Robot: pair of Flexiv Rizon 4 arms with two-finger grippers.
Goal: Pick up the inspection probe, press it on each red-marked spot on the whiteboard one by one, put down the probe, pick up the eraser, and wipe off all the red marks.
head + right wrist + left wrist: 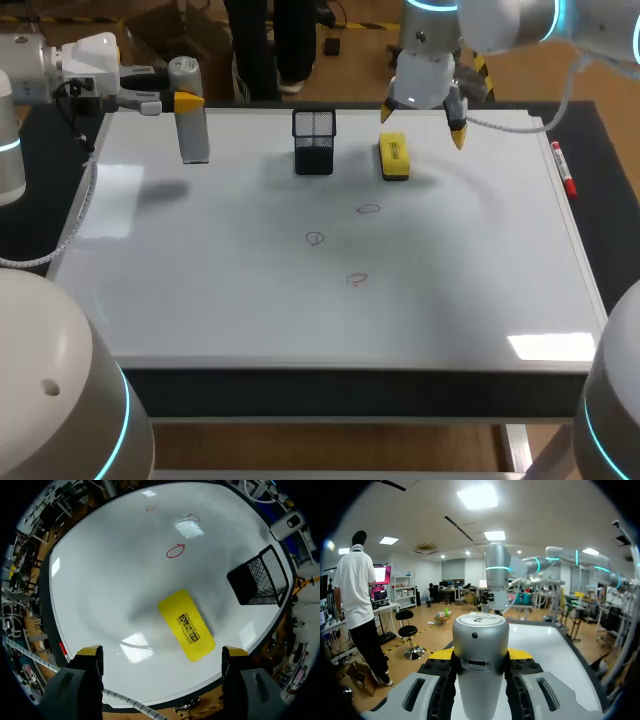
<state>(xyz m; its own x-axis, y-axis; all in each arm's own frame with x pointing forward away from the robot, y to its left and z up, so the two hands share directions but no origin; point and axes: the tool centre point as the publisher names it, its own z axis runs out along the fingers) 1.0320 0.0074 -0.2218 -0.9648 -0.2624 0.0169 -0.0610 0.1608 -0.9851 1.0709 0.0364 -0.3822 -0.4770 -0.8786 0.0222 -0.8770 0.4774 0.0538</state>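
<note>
Left jaws gripped probe (pixel 192 125) above far-left corner of whiteboard (pixel 200 290); right jaws hung open above its far edge. Eraser-grasping step likely; next move needed right jaws closed on eraser

Inspection probe, eraser and red marks on the whiteboard

The inspection probe (pixel 193 135), a silver-grey cylinder with a flat round cap, stands upright over the far left corner of the whiteboard (pixel 250 310), clamped from two sides by the left end effector (pixel 186 100). The eraser (pixel 394 158), a yellow block with black print on its top face, lies flat near the far edge, right of centre. Three small red marks (pixel 315 238), drawn as open loops, sit mid-board, nearer than the eraser and well apart from the probe.
</note>
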